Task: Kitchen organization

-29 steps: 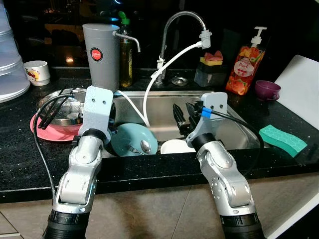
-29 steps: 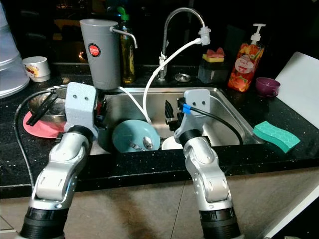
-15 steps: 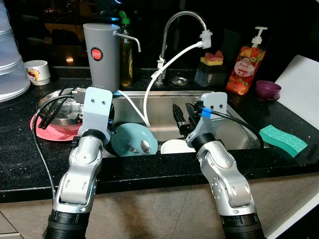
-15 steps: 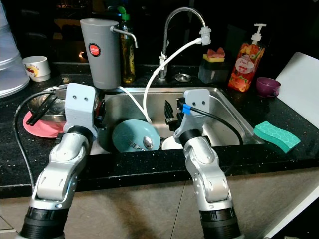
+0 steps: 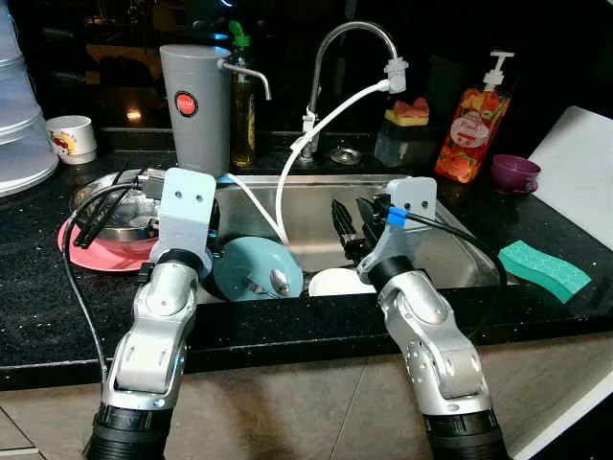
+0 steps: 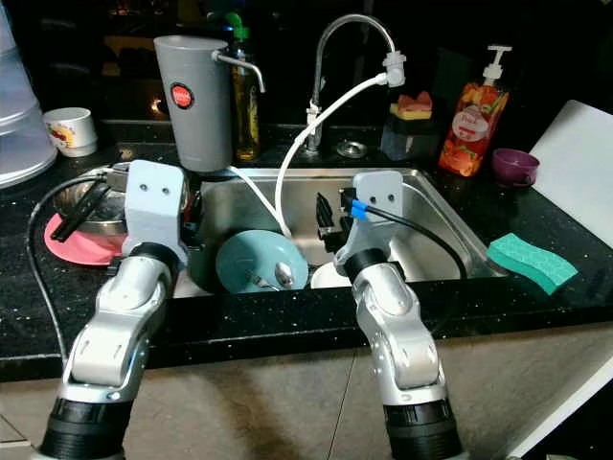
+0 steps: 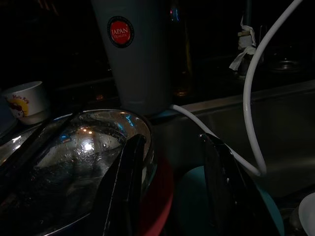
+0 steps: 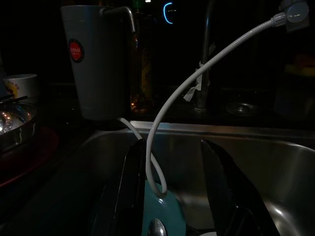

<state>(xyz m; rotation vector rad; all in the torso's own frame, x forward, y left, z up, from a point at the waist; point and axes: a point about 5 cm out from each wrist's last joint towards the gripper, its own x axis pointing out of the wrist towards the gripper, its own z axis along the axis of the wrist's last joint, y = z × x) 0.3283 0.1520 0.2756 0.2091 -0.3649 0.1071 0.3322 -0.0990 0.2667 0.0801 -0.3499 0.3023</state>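
Note:
A steel sink holds a teal plate with a spoon on it and a white dish beside it. Left of the sink, a steel bowl sits on a pink plate. My left gripper is open over the sink's left rim, between the bowl and the teal plate. My right gripper is open and empty above the middle of the sink, over the white dish. A white hose hangs from the tap just ahead of its fingers.
A grey water jug and a curved tap stand behind the sink. A soap bottle, a purple cup, a green sponge and a white board are on the right. A white cup sits far left.

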